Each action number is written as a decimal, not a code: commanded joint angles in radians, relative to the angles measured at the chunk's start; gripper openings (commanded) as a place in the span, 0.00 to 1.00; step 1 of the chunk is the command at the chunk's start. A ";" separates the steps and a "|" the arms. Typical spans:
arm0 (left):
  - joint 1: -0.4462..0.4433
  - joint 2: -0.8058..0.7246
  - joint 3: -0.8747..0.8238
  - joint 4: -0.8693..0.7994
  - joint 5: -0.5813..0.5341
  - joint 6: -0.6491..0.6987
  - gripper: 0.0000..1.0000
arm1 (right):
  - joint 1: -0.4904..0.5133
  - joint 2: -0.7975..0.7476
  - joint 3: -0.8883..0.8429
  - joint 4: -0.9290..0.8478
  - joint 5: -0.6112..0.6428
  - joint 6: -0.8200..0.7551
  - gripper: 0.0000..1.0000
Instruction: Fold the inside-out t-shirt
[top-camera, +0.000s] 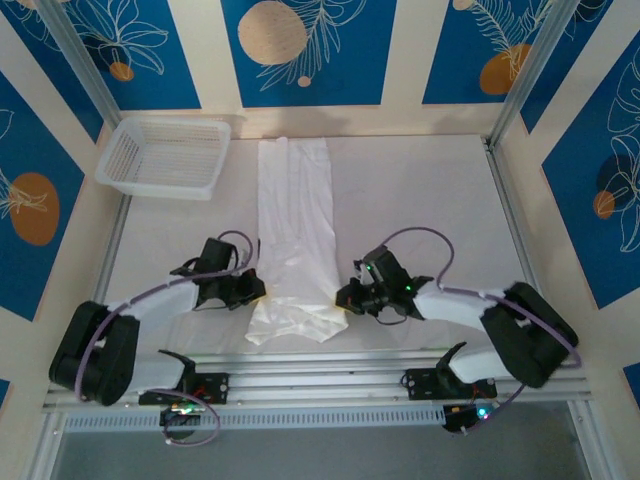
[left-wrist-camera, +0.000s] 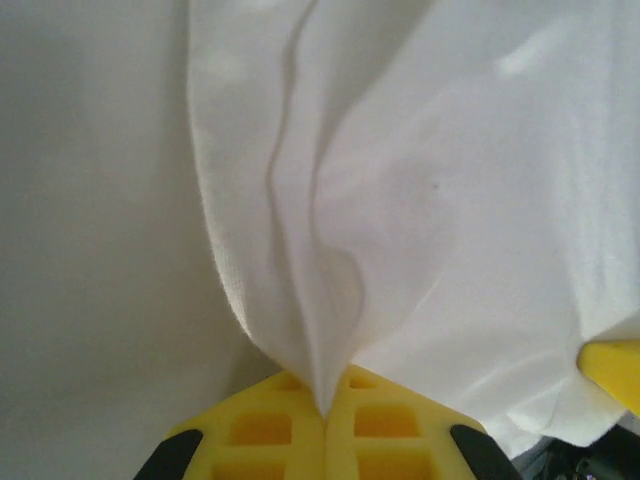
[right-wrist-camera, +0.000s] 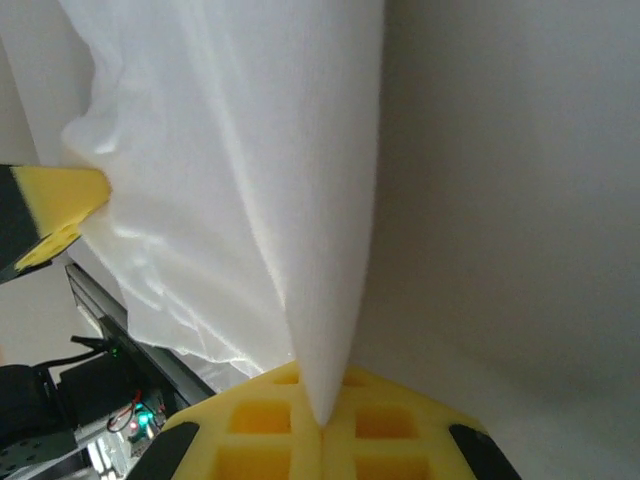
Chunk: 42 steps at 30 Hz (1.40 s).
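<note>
Mid-fold: holding inside-out t-shirt (top-camera: 295, 225), a strip down middle of surface (top-camera: 430, 200), by near-end edges with left tool (top-camera: 257, 290) and right tool (top-camera: 345, 297), both clamped flat on cloth. Next, probably: lift together, carry toward far end. From wrist views: tight pinch on fabric. From top: whole strip, mesh basket (top-camera: 165, 155) far-left.

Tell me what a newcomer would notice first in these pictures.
A long white t-shirt, folded into a narrow strip, runs down the middle of the table. The left gripper and right gripper each pinch its near end from opposite sides, with cloth clamped between yellow fingers. A white mesh basket sits at the far left corner.
</note>
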 joint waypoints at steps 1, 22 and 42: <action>-0.071 -0.107 -0.045 -0.092 -0.004 -0.049 0.00 | 0.034 -0.184 -0.066 -0.143 0.049 0.029 0.00; 0.038 0.050 0.495 -0.066 -0.239 0.050 0.00 | -0.271 -0.015 0.585 -0.416 0.000 -0.463 0.00; 0.164 0.573 0.855 0.085 -0.214 0.161 0.59 | -0.505 0.516 1.065 -0.508 -0.062 -0.648 0.61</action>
